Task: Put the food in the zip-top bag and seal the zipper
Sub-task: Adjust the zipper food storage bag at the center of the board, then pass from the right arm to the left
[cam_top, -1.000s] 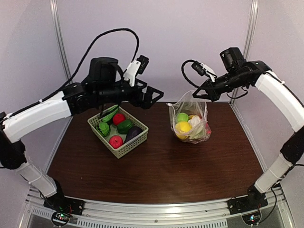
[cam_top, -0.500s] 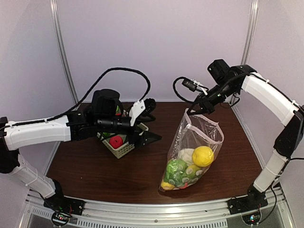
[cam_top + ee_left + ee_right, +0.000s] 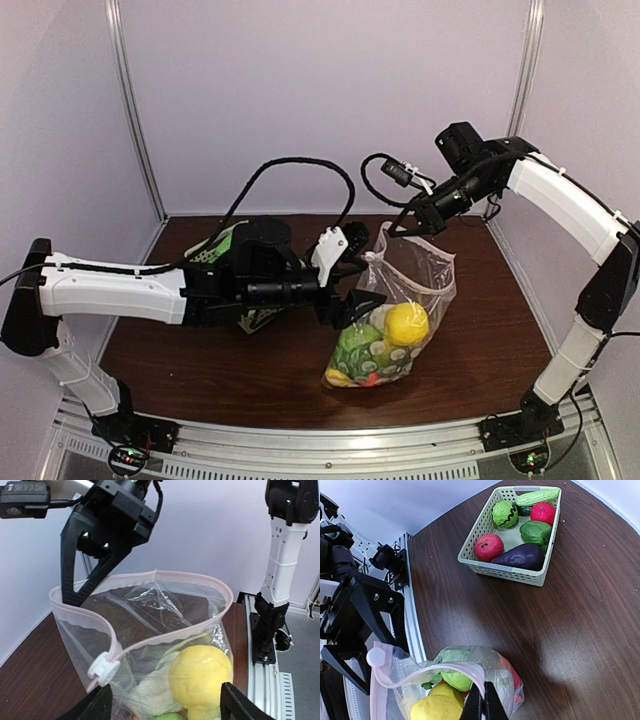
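The zip-top bag [image 3: 400,290] hangs by one top corner, its bottom resting on the table. My right gripper [image 3: 395,228] is shut on its rim [image 3: 482,702]. Food sits inside: a yellow piece [image 3: 200,675], a white piece and green pieces [image 3: 360,350]. The bag's mouth gapes open. The pink zipper [image 3: 172,637] runs round the mouth, with its white slider [image 3: 104,667] at one end. My left gripper [image 3: 165,710] is open. Its fingertips [image 3: 95,707] straddle the bag's upper part just below the slider, and contact cannot be made out.
A pale green lattice basket [image 3: 505,571] stands at the far left of the table, largely behind the left arm in the top view. It holds red, green and purple toy vegetables. The table's near rail runs just beyond the bag.
The right gripper carried the bag from the table's far middle toward the near edge. The left gripper left the basket, reached across to the bag and narrowed its jaws somewhat.
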Tool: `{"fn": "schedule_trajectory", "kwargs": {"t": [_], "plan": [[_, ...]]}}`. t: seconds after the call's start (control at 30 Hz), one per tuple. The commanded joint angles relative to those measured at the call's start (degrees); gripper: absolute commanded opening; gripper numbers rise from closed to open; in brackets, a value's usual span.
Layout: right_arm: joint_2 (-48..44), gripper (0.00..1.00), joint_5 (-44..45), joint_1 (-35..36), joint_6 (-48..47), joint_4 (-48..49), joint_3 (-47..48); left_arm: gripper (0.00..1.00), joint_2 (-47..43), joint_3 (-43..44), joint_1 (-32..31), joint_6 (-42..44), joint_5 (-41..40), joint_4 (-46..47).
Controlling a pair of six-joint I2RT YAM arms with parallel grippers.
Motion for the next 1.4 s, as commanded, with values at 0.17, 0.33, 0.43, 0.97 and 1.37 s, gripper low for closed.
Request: {"fn": "schedule_trajectory", "kwargs": {"t": [0.17,0.33,0.43,0.97,1.37], "plan": [[-0.65,0.0,-1.67,0.48,0.19,0.99,0.41,0.68,0.07,1.37,0.19,-1.61,-11.15,2.12],[-1.03,0.0,-1.5,0.53,0.28,0.78,0.58,0.67,-4.28,-0.39,0.42,0.14,-10.84,-1.91],[-1.25,0.0,-1.41,0.73,0.3,0.77,0.66,0.69,-4.78,-0.74,1.47,0.45,-9.91,-3.16],[-1.18,0.0,-0.26,1.42,0.79,0.59,1.54,0.32,-1.03,-0.82,4.15,0.12,2.25,3.21],[-1.89,0.0,3.46,1.7,-7.0,-7.32,3.73,0.0,-2.23,0.81,4.58,1.99,1.17,0.32]]}}
